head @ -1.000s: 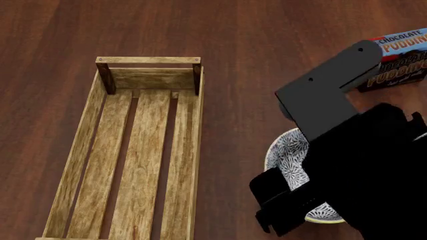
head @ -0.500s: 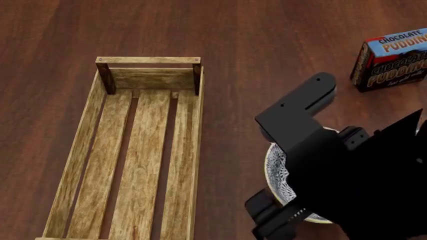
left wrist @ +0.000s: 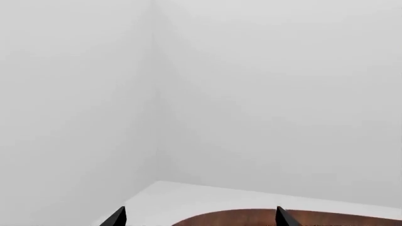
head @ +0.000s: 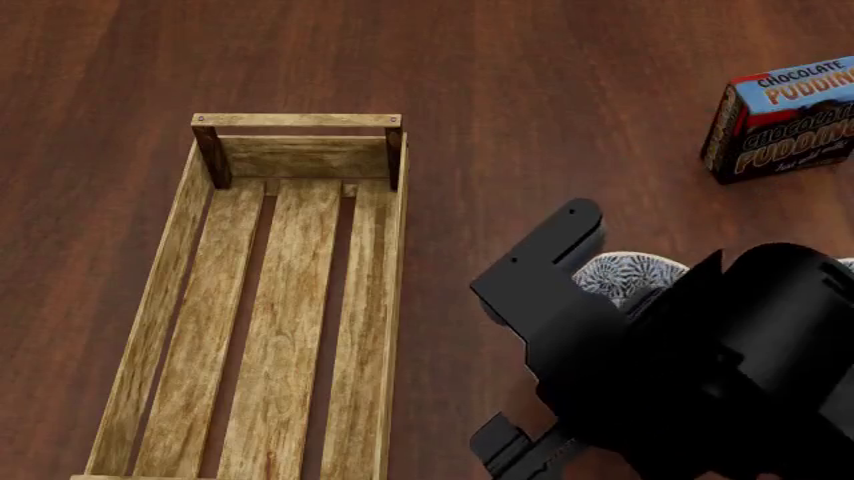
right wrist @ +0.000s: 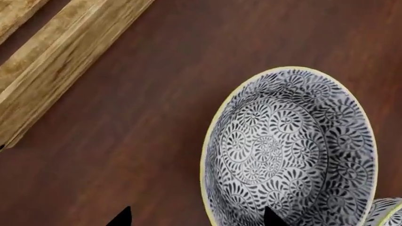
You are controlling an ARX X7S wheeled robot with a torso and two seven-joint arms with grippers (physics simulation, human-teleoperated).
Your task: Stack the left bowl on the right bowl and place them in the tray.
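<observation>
In the right wrist view the left bowl, white with a dark swirl pattern and a yellow rim, sits upright on the dark wood table. My right gripper is open well above its rim: one fingertip lies over the bowl's inside, the other over bare table outside. A sliver of the right bowl shows beside it. In the head view my right arm hides most of the left bowl. The light wooden tray lies to its left, holding nothing. My left gripper is open, facing a white wall.
A chocolate pudding box stands at the far right of the table. The tray's long side rail runs close to the left bowl, with a strip of bare table between them.
My right arm has swung left and nearer in the head view, uncovering the pudding box and covering more of the left bowl.
</observation>
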